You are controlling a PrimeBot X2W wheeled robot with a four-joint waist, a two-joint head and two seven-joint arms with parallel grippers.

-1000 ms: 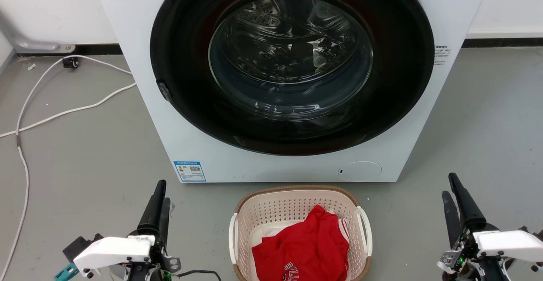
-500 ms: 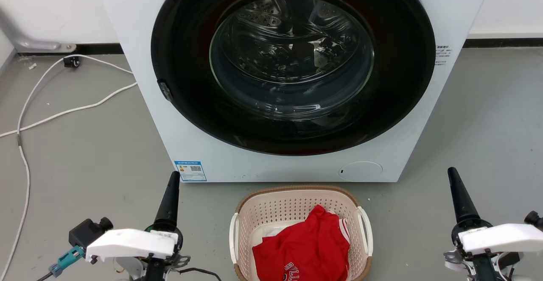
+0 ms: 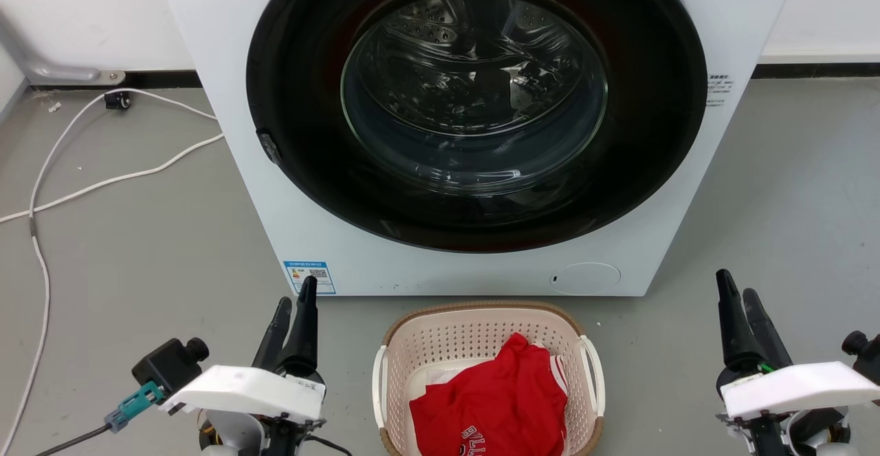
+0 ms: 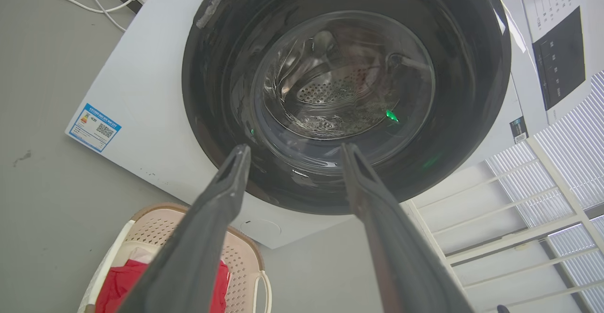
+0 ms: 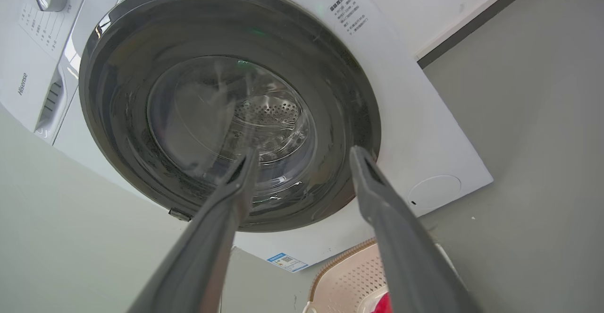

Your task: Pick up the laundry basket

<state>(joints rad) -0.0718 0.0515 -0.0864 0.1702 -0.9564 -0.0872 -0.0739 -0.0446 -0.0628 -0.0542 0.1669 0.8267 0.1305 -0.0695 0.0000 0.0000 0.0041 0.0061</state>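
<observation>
The laundry basket stands on the grey floor just in front of the washing machine, beige and perforated, with a brown rim and white side handles. A red garment lies inside it. My left gripper hovers to the basket's left, fingers pointing at the machine, open and holding nothing. My right gripper is farther off to the basket's right, also open and holding nothing. The left wrist view has the basket low behind the open left gripper. The right wrist view shows the basket's rim beneath the open right gripper.
The white washing machine with its round dark door shut rises right behind the basket. White cables trail over the floor at the left. A white slatted rack stands beside the machine. Bare floor lies on both sides of the basket.
The left gripper has moved right, toward the basket, and rolled at the wrist. The right gripper has rolled too and shifted slightly up the view. The basket has stayed put.
</observation>
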